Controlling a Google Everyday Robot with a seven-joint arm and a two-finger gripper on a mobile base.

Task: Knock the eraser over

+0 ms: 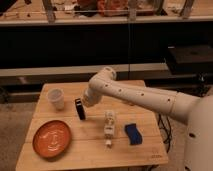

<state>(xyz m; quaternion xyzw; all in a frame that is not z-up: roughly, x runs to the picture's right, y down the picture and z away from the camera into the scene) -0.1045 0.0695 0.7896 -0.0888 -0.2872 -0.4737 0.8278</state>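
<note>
The eraser (80,109) is a slim black block standing on end on the wooden table (90,150), left of centre and leaning slightly. My white arm reaches in from the right, bends at a joint above the table and comes down to the eraser. My gripper (86,101) is right at the eraser's upper right side; I cannot tell whether it touches it.
A pale cup (56,98) stands at the back left. An orange plate (52,138) lies at the front left. A white upright bottle-like object (108,128) stands near the middle front, with a blue wavy-edged block (133,133) to its right. Dark shelving runs behind the table.
</note>
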